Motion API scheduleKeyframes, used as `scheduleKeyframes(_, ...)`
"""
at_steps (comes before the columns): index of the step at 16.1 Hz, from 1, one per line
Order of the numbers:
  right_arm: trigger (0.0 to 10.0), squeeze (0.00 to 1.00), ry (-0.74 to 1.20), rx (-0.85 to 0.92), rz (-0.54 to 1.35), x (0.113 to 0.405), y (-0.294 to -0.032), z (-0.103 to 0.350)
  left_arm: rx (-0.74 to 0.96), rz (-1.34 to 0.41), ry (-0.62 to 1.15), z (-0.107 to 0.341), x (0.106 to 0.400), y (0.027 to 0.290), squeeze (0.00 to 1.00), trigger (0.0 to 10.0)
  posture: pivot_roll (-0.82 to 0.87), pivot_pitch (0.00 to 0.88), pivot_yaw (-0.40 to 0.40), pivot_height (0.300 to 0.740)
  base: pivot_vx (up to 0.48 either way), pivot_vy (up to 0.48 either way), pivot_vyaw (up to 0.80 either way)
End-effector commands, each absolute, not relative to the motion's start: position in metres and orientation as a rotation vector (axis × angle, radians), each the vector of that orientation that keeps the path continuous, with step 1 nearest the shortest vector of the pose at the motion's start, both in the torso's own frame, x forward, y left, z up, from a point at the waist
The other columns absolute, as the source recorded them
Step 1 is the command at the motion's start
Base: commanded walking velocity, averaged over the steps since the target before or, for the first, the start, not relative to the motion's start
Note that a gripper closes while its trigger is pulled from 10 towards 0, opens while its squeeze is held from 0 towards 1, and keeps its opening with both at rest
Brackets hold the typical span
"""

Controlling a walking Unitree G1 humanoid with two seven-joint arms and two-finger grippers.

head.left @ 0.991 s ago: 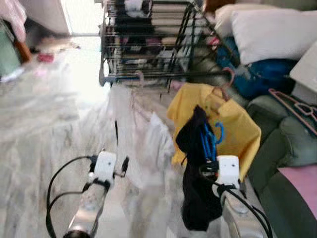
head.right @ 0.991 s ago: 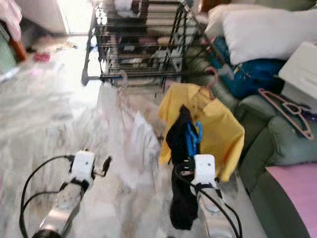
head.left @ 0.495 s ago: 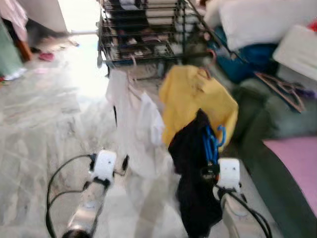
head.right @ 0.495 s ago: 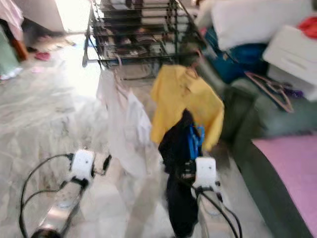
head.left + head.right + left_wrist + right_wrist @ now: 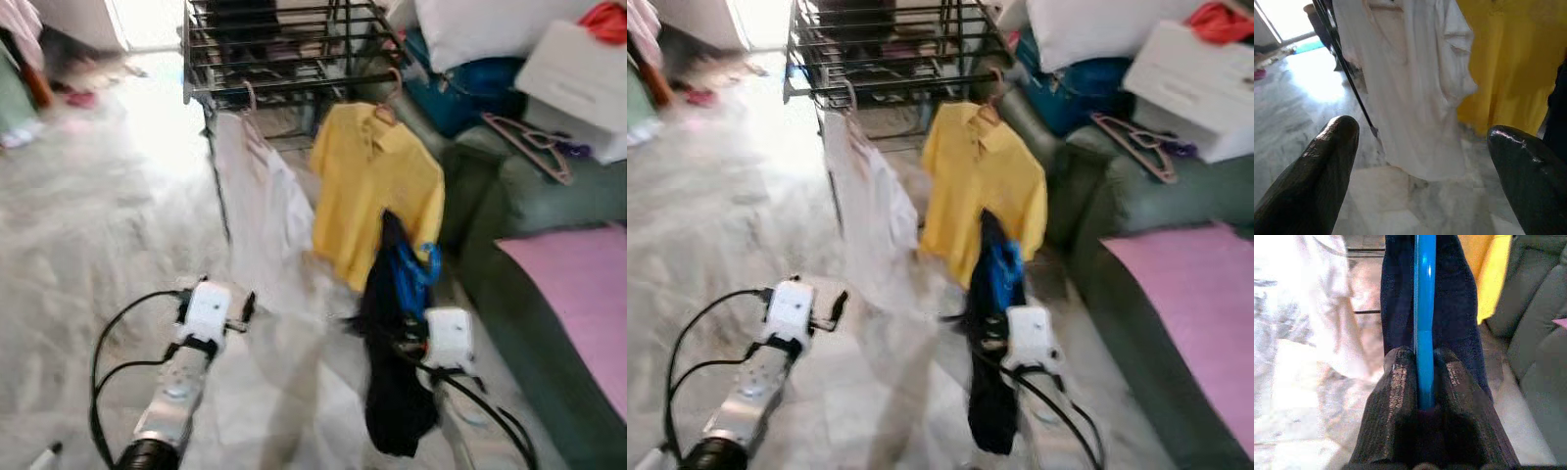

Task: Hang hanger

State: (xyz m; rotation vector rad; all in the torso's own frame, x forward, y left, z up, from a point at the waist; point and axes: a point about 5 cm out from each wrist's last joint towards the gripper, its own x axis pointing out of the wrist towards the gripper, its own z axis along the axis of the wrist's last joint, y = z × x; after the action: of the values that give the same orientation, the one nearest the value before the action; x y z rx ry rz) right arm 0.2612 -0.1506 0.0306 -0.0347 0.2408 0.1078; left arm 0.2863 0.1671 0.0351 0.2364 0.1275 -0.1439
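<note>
The right gripper (image 5: 1422,382) was clamped on a blue plastic hanger (image 5: 1424,308) carrying a dark garment (image 5: 392,392), short of the black metal drying rack (image 5: 284,49); the left gripper (image 5: 1420,161) gaped empty. Carrying step; next, the hook likely needs lifting onto the rack's rail

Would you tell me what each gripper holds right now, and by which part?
The right gripper pinches the blue plastic hanger, carrying a dark garment, by its thin bar. The left gripper holds nothing.
</note>
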Motion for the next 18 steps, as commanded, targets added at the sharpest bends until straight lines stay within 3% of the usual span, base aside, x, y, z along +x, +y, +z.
scheduleKeyframes(1,10.0,0.0,0.186,-0.036,0.137,0.267,-0.146,0.043,0.246,-0.133,0.132,0.035,0.286,0.169,0.0,10.0,-0.1,0.147,-0.009,0.74,0.0,0.0,0.0)
scheduleKeyframes(11,10.0,0.0,0.186,-0.136,0.39,0.261,-0.121,0.046,0.232,-0.145,0.161,0.032,0.282,0.174,0.0,10.0,-0.09,0.184,-0.012,0.74,0.0,0.0,0.8)
scheduleKeyframes(18,10.0,0.0,0.185,-0.144,0.416,0.262,-0.117,0.046,0.219,-0.179,0.16,0.032,0.283,0.164,0.0,10.0,-0.09,0.165,-0.021,0.74,0.0,0.0,0.8)
